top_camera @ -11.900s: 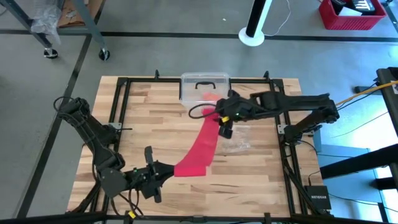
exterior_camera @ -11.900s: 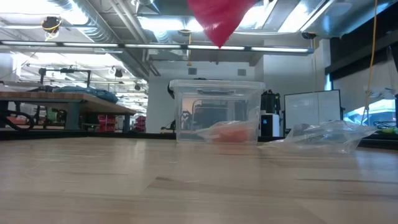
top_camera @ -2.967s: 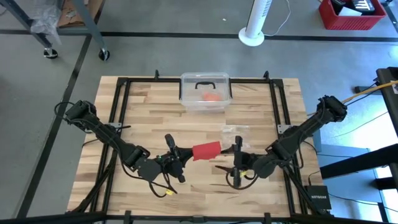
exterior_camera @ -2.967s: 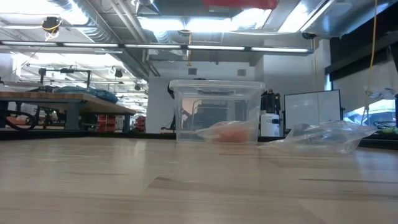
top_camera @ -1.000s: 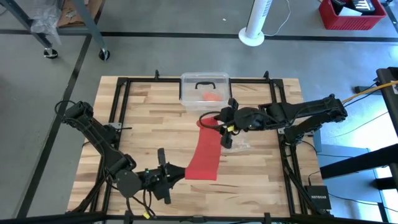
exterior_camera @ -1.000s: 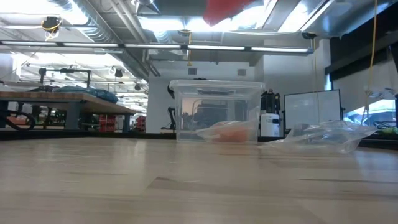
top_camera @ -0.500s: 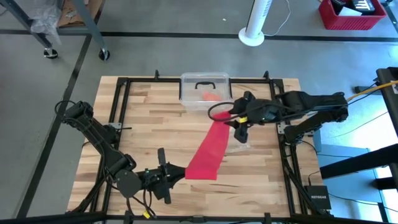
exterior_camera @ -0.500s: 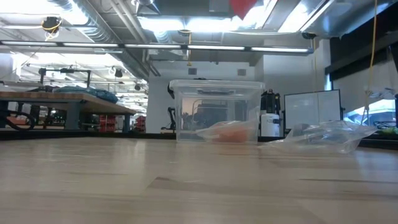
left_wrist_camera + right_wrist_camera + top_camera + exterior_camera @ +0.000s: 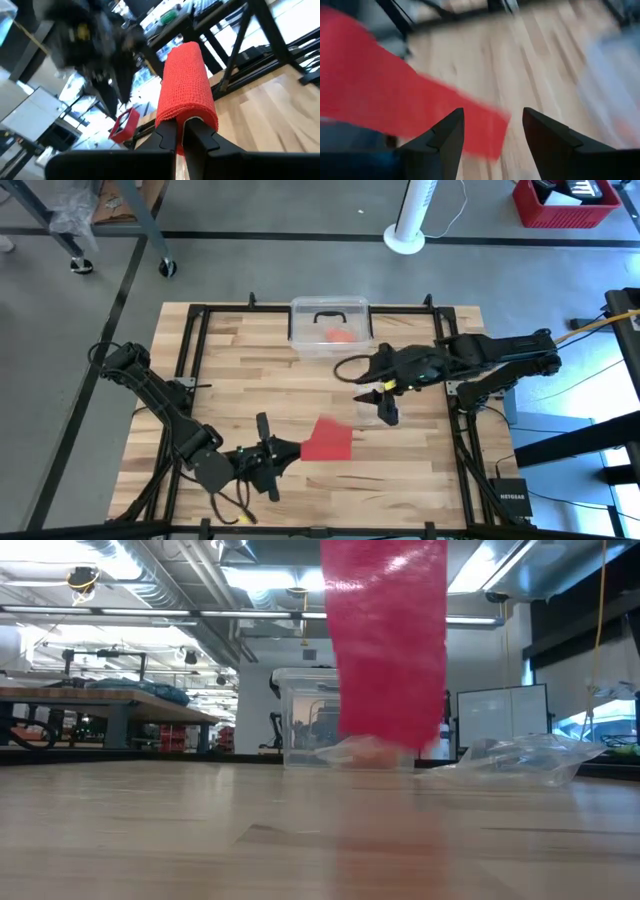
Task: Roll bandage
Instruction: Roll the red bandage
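Our left gripper (image 9: 283, 450) pinches the bandage (image 9: 326, 439) end; its length hangs free. Right gripper (image 9: 388, 414) spread, empty, beyond the bandage.

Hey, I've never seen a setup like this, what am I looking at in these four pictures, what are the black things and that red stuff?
The black things are two robot arms working at a wooden table. One picture looks straight down from above, one looks level across the tabletop, and two come from cameras on the arms' wrists.

The red stuff is a long soft red cloth bandage. The left gripper, near the table's front edge, is shut on one end of it; its wrist view shows the bandage pinched between the dark fingers. The right gripper, over the middle of the table, is open and holds nothing, with the bandage loose in front of it.

Also on the table: a clear plastic box with a handled lid at the far edge, and a crinkly clear plastic bag.
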